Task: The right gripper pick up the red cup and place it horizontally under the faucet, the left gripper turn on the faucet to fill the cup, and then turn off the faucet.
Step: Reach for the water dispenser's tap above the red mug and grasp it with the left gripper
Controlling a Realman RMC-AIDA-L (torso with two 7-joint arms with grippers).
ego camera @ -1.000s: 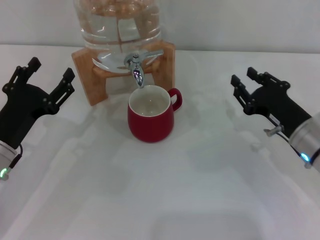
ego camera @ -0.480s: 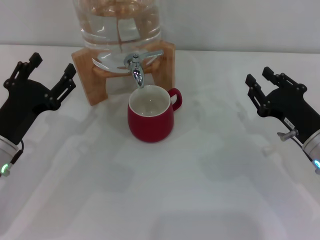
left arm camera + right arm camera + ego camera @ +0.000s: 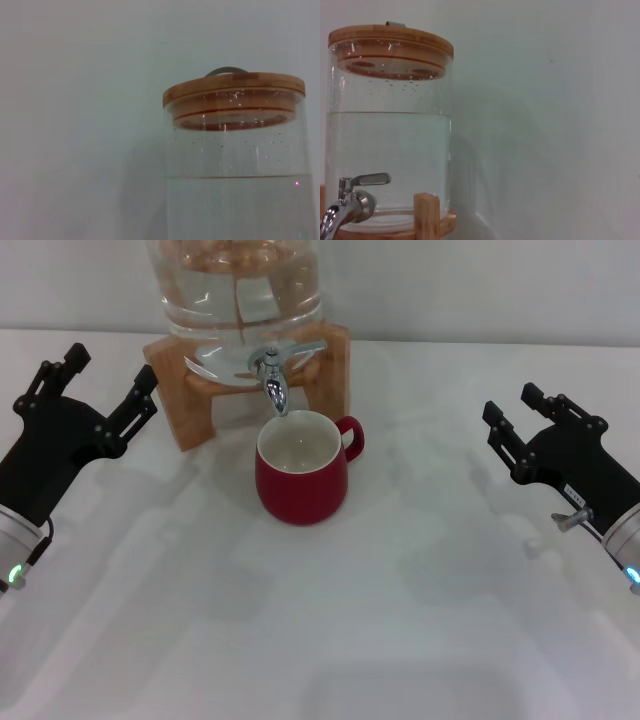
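The red cup [image 3: 301, 476] stands upright on the white table, its cream inside showing and its handle pointing right. It sits directly below the spout of the chrome faucet [image 3: 271, 371], whose lever also shows in the right wrist view as the faucet [image 3: 351, 200]. No water stream is visible. My left gripper [image 3: 105, 385] is open at the left of the wooden stand, apart from it. My right gripper [image 3: 518, 412] is open at the far right, well away from the cup, holding nothing.
The glass dispenser jar [image 3: 238, 285] holds water and rests on a wooden stand [image 3: 178, 390] at the back centre. Its wooden lid [image 3: 234, 85] appears in the left wrist view, and the lid [image 3: 390, 37] in the right wrist view. A pale wall rises behind.
My right gripper moved right and back from the cup, then edged slightly left. My left gripper crept a little up and right toward the stand. The cup stayed put.
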